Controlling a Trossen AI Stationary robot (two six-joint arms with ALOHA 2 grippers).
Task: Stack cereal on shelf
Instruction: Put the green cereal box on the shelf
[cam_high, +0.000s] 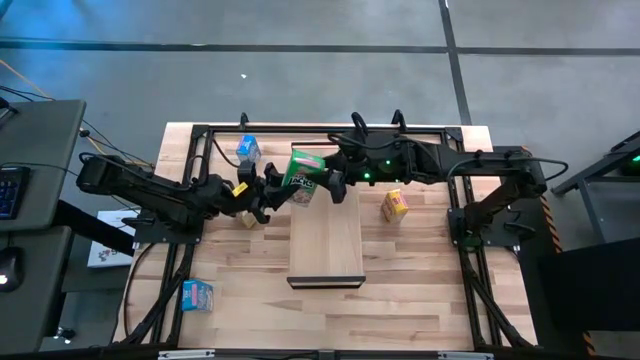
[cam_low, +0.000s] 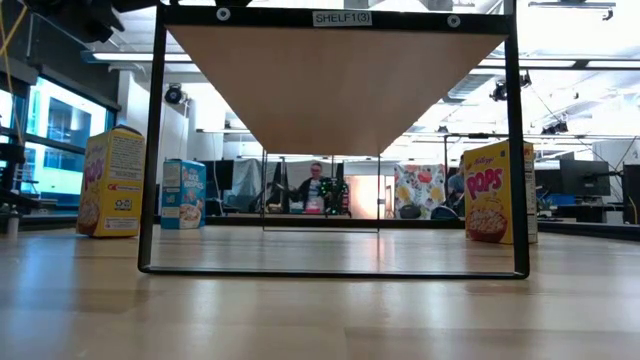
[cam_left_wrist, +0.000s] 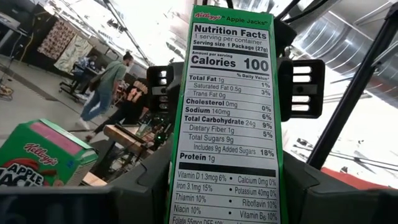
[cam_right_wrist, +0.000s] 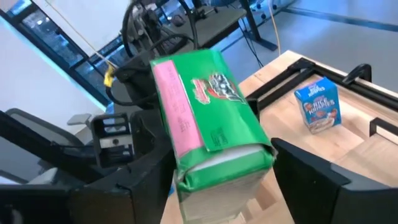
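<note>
Left gripper (cam_high: 268, 192) jaws clamping Apple Jacks box (cam_left_wrist: 231, 118), right gripper (cam_high: 322, 180) jaws around same Apple Jacks box (cam_right_wrist: 208, 118), frame labelled SHELF1(3) (cam_low: 341, 18)

We are in an open lab or workshop: beyond the butcher-block table (cam_high: 400, 300) stand desks with monitors (cam_low: 585, 178), ceiling ducting, and people (cam_left_wrist: 107, 84).

Smooth light-wood shelf (cam_high: 326, 240), glossy cardboard cereal (cam_high: 395, 206)

Both arms and a green box (cam_high: 304, 168) crowd the shelf's (cam_high: 326, 245) far end. Its near part lies bare; a yellow box (cam_high: 395, 205) stands right of it.
</note>
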